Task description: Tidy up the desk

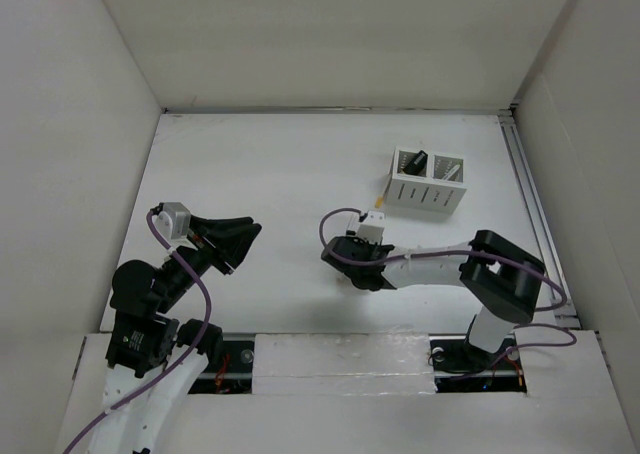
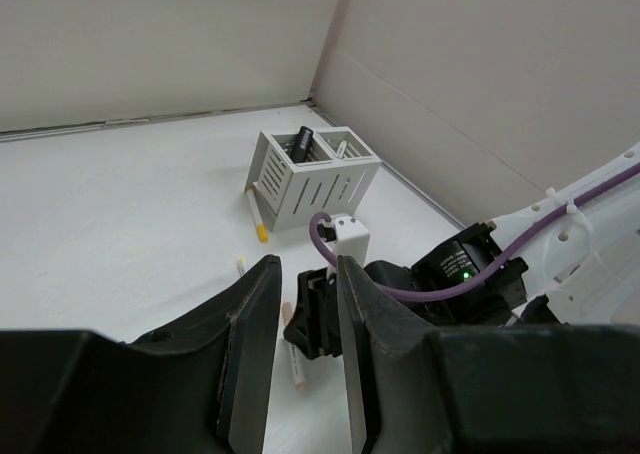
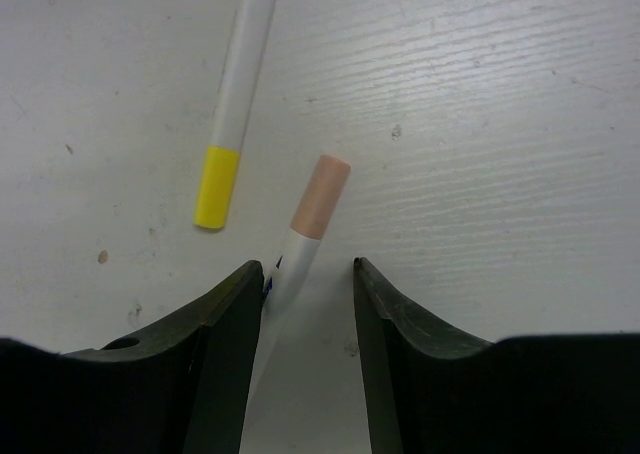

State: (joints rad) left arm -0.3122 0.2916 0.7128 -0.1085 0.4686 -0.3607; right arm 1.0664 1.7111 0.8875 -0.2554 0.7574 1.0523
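The desk spans beneath both arms; the holder stands at its 2 o'clock. The left claw hovers at 8 o'clock, slightly parted, empty. The right claw, nearer, straddles the pink pen, jaws apart, barrel brushing one jaw, unclamped. Its long axis points to 1 o'clock; the yellow pen lies at 11.

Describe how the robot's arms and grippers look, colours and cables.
The left arm and right arm are white tubes with bulky black joints. The left gripper and right gripper are black, each with two wedge-shaped fingers. A purple cable loops along each arm, a pale camera block sits at each wrist, and a green light glows on a right joint.
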